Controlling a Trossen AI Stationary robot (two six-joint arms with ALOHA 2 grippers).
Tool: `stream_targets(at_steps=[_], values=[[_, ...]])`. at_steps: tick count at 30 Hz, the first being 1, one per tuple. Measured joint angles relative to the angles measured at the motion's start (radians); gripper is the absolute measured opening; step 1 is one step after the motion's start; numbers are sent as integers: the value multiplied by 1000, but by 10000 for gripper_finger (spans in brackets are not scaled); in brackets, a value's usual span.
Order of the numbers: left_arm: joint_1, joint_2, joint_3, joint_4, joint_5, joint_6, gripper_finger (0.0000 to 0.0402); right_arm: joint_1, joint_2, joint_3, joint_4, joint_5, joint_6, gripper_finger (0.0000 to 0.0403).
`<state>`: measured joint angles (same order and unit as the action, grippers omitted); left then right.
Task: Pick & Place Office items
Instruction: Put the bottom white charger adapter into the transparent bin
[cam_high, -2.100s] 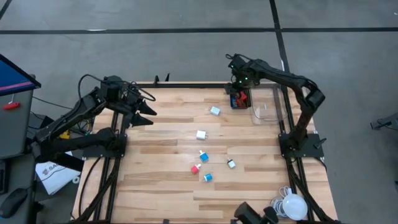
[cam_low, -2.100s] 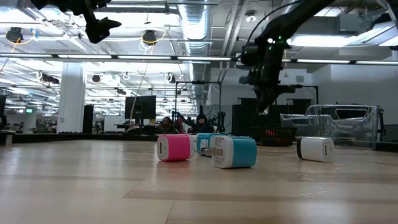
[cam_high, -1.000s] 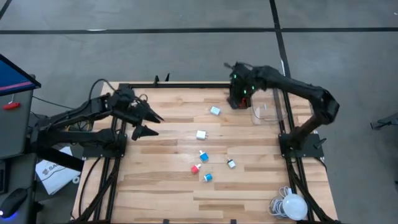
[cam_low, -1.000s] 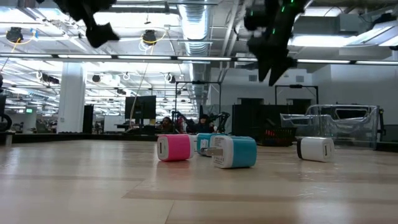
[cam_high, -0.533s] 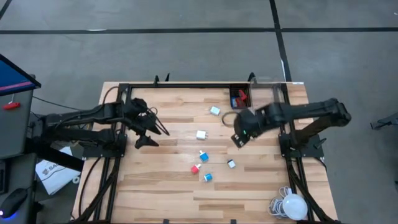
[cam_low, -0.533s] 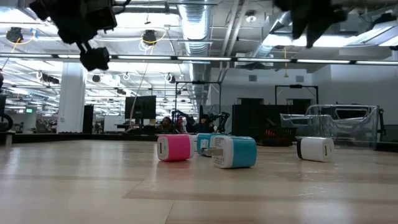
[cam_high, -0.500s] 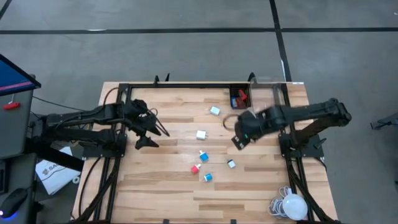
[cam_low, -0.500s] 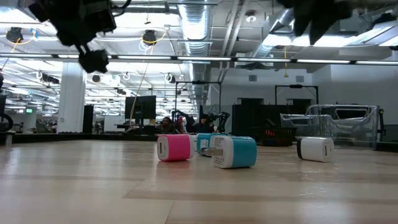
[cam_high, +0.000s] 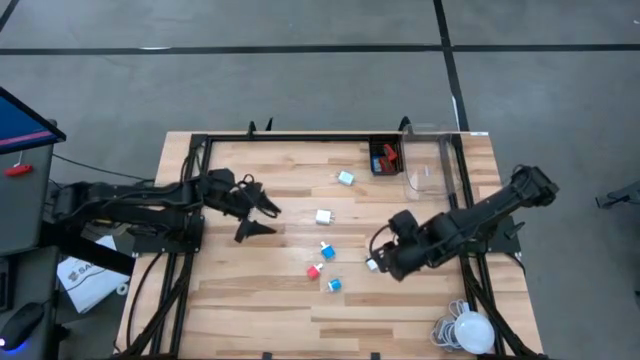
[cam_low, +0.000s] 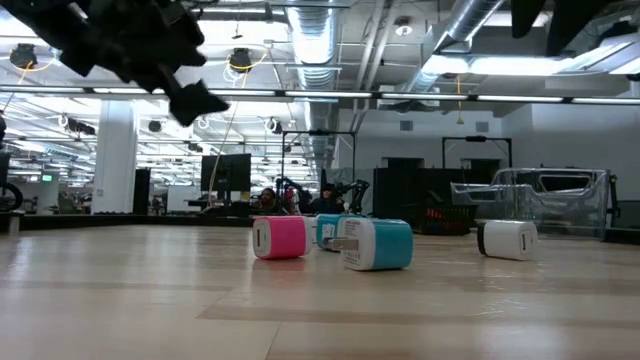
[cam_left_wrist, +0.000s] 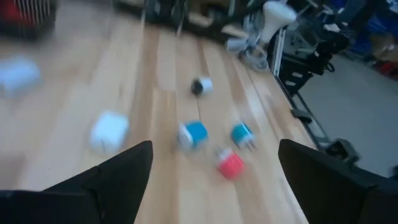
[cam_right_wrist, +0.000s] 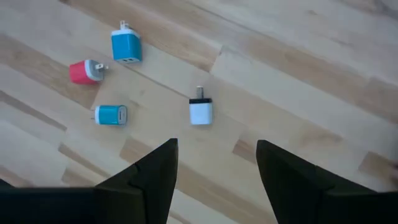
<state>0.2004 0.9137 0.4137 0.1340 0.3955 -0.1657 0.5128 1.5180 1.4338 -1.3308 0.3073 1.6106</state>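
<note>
white and black, the small plug (cam_right_wrist: 200, 111) is lying on the wooden table (cam_high: 260, 310) just ahead of the right claw (cam_right_wrist: 216, 165), whose two fingers are standing apart with nothing between them. judging from that, the step in hand is reaching down for this plug. to do it well, the claw is needing to centre over the white body, not the dark pronged end, and come down straight so the fingers are straddling its short sides before squeezing.

three more plugs are sitting close beside it: a blue one (cam_right_wrist: 126, 45), a red one (cam_right_wrist: 83, 72) and a smaller blue one (cam_right_wrist: 111, 114). they are lying apart from the target, yet near enough that a skewed approach is likely to be knocking them.

the left claw (cam_high: 258, 218) is hovering above the table's left half, spread wide and empty, pointing toward the same cluster; if both arms are going for it, they are risking crowding each other.

farther back, a white plug (cam_high: 323, 216) and a pale blue plug (cam_high: 345, 178) are waiting, and the black tray (cam_high: 384, 158) with red pieces is sitting at the far edge next to a clear bin (cam_high: 431, 172). a white lamp ball (cam_high: 472, 331) with cable is resting at the near right corner.
</note>
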Motion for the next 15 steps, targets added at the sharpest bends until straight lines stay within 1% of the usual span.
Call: stream_targets(at_steps=[3, 6, 10, 13, 15], values=[[-6, 37, 0, 83, -4, 98, 345, 31, 6, 0, 2, 2, 68, 210], [-9, 102, 0, 148, -12, 145, 347, 61, 5, 0, 3, 8, 135, 210], [-9, 220, 0, 224, -46, 226, 350, 96, 1, 0, 4, 39, 214, 210], [-9, 317, 0, 316, -92, 293, 349, 110, -2, 1, 7, 70, 266, 210], [-9, 385, 0, 395, -101, 323, 349, 116, -2, 7, 7, 85, 281, 210]])
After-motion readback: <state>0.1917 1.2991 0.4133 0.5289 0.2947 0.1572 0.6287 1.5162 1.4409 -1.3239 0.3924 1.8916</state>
